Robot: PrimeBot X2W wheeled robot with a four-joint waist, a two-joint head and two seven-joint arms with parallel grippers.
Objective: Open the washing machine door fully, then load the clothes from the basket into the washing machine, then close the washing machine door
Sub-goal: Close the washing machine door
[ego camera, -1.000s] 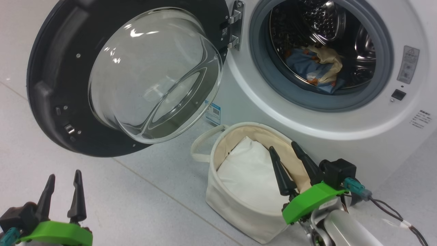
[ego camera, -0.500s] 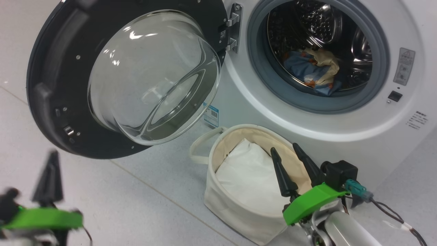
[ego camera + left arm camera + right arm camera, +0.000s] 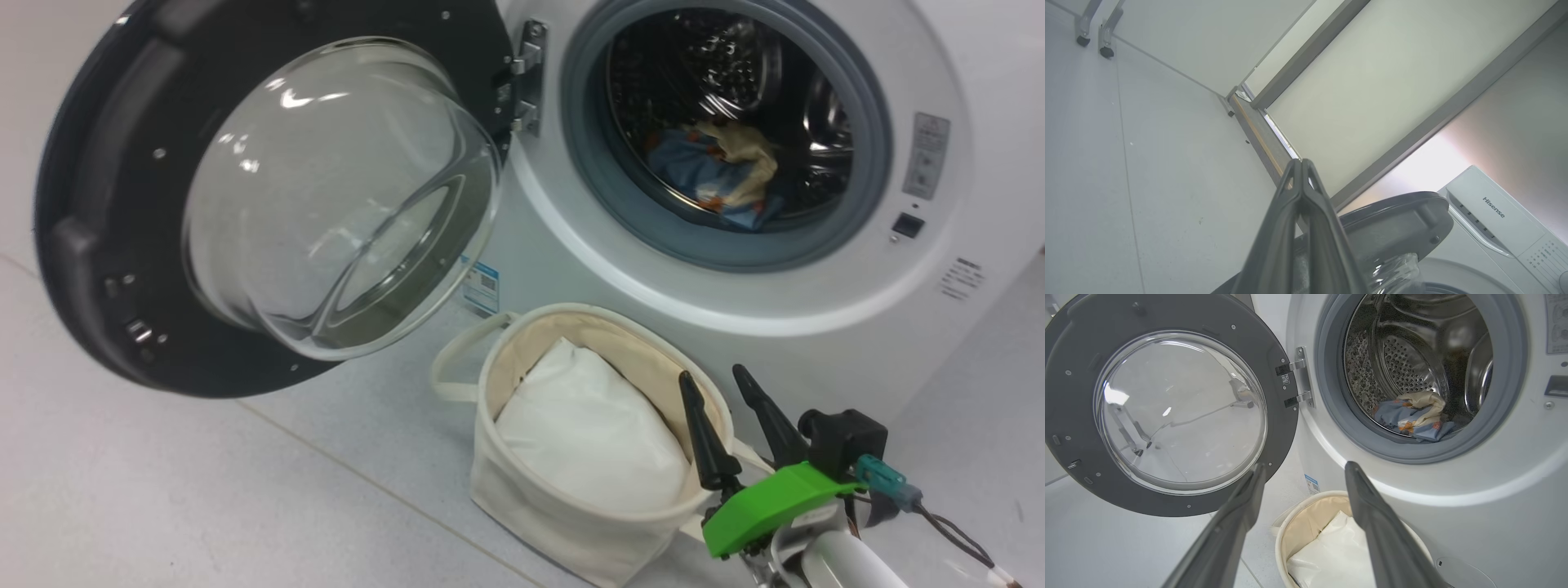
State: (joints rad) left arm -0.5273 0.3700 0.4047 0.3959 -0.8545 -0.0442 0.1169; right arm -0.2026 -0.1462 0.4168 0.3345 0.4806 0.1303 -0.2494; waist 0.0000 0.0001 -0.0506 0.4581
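Right gripper (image 3: pixel 710 373) is standing open, its two dark fingers spread apart with nothing between them. In the head view it is hanging at the right-hand rim of the basket (image 3: pixel 531 498), fingers pointing up toward the washing machine (image 3: pixel 735 302); whether it is touching the rim cannot be told. In the right wrist view the same gripper (image 3: pixel 1305 464) is looking over the basket (image 3: pixel 1306 520) at the front of the washing machine (image 3: pixel 1453 522).

Left gripper (image 3: pixel 1301 162) is showing closed in the left wrist view, fingers pressed together tip to tip and gripping nothing. It is pointing up at a pale wall (image 3: pixel 1392 81), with the edge of the washing machine door (image 3: pixel 1392 220) lying below it.

Washing machine door (image 3: pixel 269 212) is hanging wide open on its hinge (image 3: pixel 526 77) at the left of the drum (image 3: pixel 718 65), glass bowl facing out over the floor (image 3: pixel 204 490).

Clothes (image 3: pixel 702 175) are lying inside the drum, low toward the front (blue fabric with orange print, a cream piece on top).

Basket is sitting on the floor just in front of the machine, below the drum opening and beside the open door. A plain white bundle (image 3: pixel 588 441) is lying inside it. One loop handle (image 3: pixel 453 359) is drooping at its left side, near a small blue label (image 3: pixel 482 287) on the machine front.
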